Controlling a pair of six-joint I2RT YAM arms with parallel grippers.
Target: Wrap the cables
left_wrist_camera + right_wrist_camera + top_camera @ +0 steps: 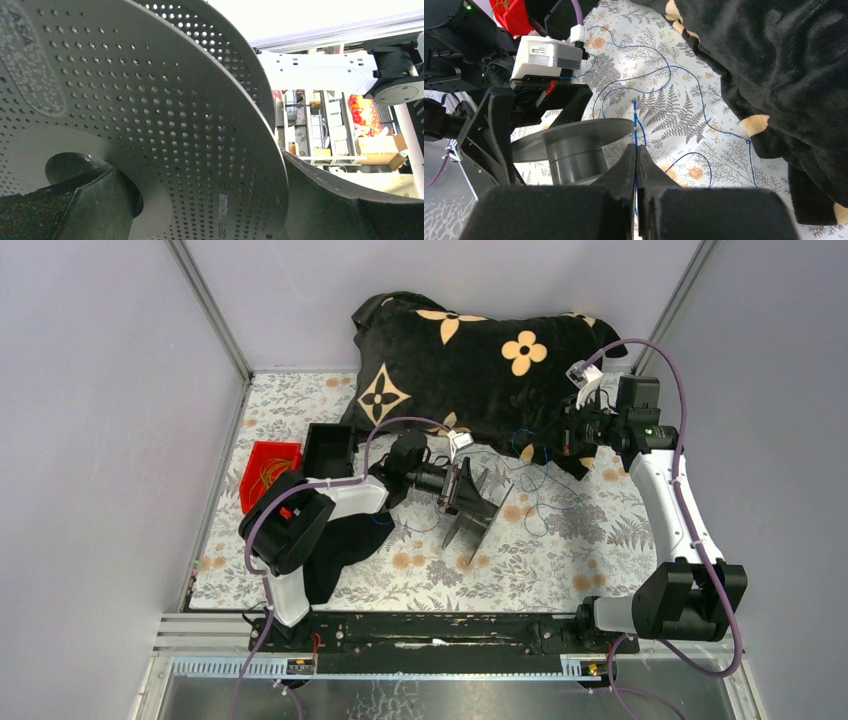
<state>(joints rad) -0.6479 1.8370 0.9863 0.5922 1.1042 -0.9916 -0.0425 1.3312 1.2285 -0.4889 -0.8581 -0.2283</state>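
A big black perforated spool stands on edge mid-table. My left gripper is open, and its fingers stand far apart on either side of the spool's flange, which fills the left wrist view. Thin blue cables lie in loose loops on the cloth to the right of the spool. My right gripper is by the pillow's front edge. In its wrist view the right gripper is shut on one blue cable, which runs out from between the tips toward the spool.
A black pillow with beige flowers fills the back of the floral tablecloth. A red bin and a black box sit at the left. A black cloth lies under the left arm. Grey walls enclose the sides.
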